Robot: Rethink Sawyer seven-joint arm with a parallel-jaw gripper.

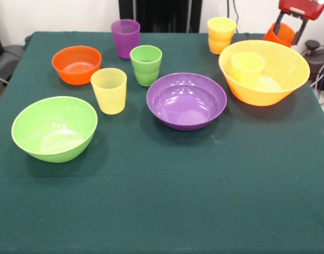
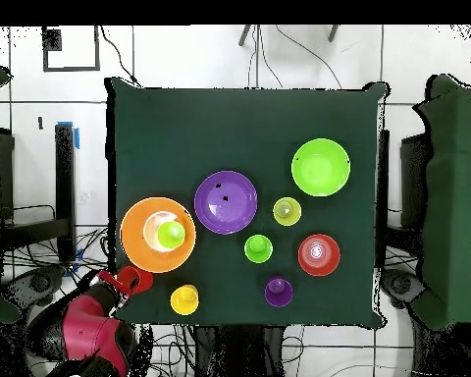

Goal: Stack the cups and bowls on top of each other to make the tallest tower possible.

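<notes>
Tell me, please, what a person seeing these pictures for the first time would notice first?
Probably the big yellow-orange bowl at the front view's right, with a pale yellow cup standing inside it. Just behind it, the red gripper holds an orange cup tilted at the table's corner.

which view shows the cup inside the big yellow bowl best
The front view: the yellow cup stands upright inside the big bowl, its side wall and open mouth visible. The overhead view shows only its round mouth, near the bowl's centre.
</notes>
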